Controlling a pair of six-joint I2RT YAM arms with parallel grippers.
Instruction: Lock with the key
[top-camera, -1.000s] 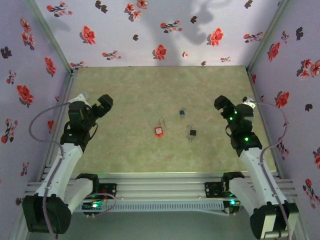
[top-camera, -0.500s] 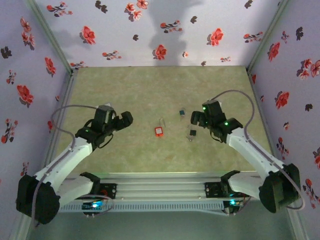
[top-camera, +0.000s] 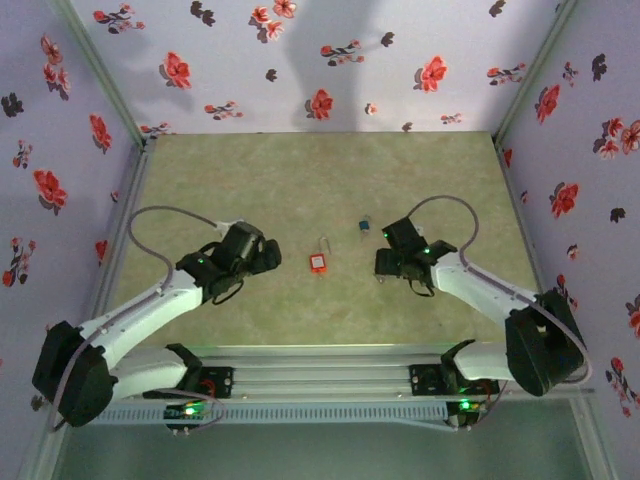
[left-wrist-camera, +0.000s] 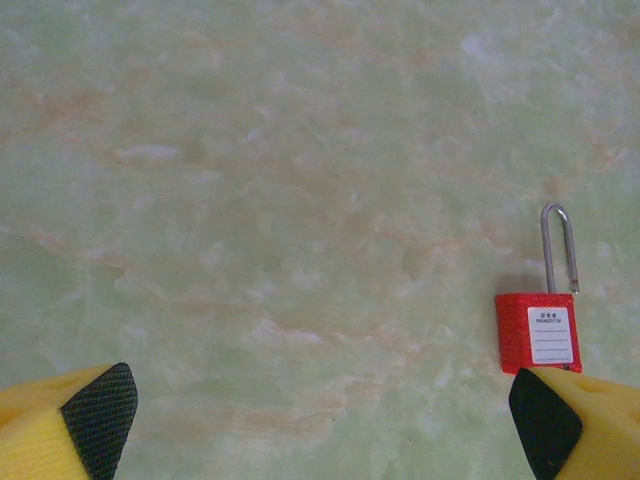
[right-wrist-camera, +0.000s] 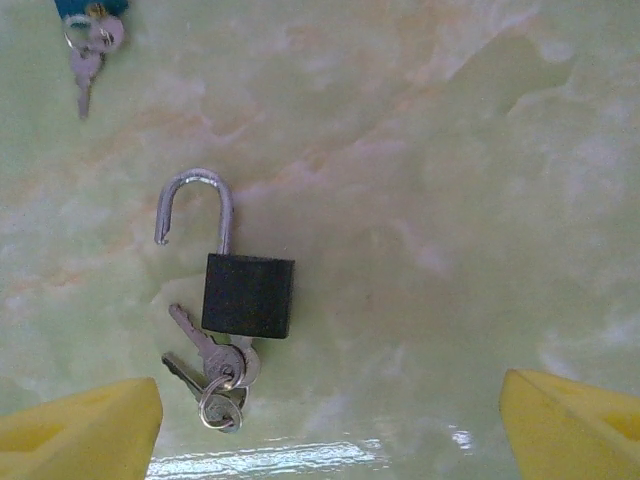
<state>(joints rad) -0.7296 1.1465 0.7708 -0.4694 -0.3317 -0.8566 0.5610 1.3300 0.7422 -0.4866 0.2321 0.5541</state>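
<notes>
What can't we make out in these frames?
- Lock label text: left wrist view, too small and blurred to read.
- Blue padlock: right wrist view, cut off by the top edge.
- Black padlock: top view, covered by the right gripper.

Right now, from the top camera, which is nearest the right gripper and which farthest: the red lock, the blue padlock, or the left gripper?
1. blue padlock: nearest, just beyond the right gripper, a little to its left.
2. red lock: next, to its left, mid-table.
3. left gripper: farthest, past the lock on the left.
</notes>
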